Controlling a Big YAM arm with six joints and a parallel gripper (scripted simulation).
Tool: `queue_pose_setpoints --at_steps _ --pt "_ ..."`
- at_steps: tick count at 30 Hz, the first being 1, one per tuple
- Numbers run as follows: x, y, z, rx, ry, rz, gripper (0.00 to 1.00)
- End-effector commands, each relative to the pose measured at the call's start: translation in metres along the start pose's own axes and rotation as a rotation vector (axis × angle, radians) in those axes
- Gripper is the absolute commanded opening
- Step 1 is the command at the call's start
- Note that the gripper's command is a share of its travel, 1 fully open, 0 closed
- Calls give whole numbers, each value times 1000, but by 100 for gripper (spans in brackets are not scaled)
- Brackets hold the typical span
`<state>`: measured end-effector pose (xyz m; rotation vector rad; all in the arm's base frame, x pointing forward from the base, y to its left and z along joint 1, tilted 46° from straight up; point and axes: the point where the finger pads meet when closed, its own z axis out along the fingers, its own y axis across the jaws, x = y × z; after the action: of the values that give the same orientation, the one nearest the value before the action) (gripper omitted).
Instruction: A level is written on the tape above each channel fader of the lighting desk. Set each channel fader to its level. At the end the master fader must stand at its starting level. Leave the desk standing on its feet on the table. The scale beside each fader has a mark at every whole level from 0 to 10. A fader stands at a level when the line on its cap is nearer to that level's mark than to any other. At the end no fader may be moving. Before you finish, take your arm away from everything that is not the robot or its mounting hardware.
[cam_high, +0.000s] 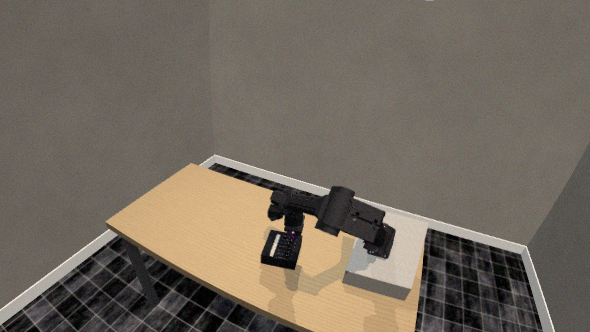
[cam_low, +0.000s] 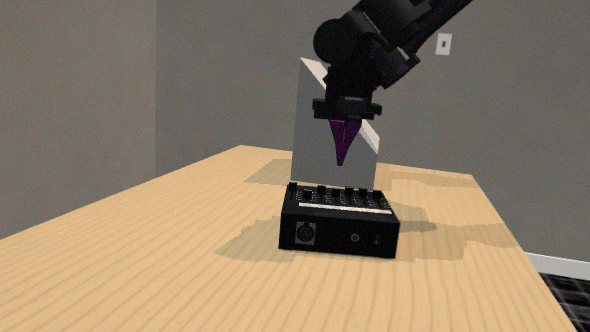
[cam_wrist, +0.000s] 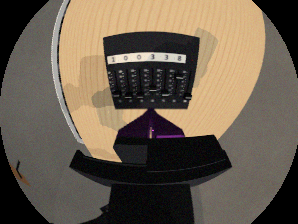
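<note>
The black lighting desk (cam_high: 280, 250) (cam_low: 340, 222) (cam_wrist: 152, 72) stands on its feet on the wooden table (cam_high: 200, 220) (cam_low: 150, 260). A white tape strip (cam_low: 345, 208) (cam_wrist: 148, 59) with small digits runs along its top, above a row of several faders (cam_wrist: 149, 86) (cam_low: 340, 192). My gripper (cam_low: 341, 161) (cam_wrist: 150, 111) (cam_high: 290, 232) has purple fingers closed to a point, empty. It hangs a little above the desk's fader side, not touching any cap. The digits read 1 0 0 3 3 8.
A grey block (cam_high: 387, 260) (cam_low: 320, 150), the arm's base, stands on the table behind the desk. The table edge lies far to the desk's left in the top view.
</note>
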<state>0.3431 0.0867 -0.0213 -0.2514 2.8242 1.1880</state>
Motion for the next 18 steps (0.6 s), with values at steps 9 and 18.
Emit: queue_pose_setpoints --at_steps 9,18 --pt "-4 -19 -6 10 -29 -4 0" --pt "0 -28 -3 8 -26 -16 0"
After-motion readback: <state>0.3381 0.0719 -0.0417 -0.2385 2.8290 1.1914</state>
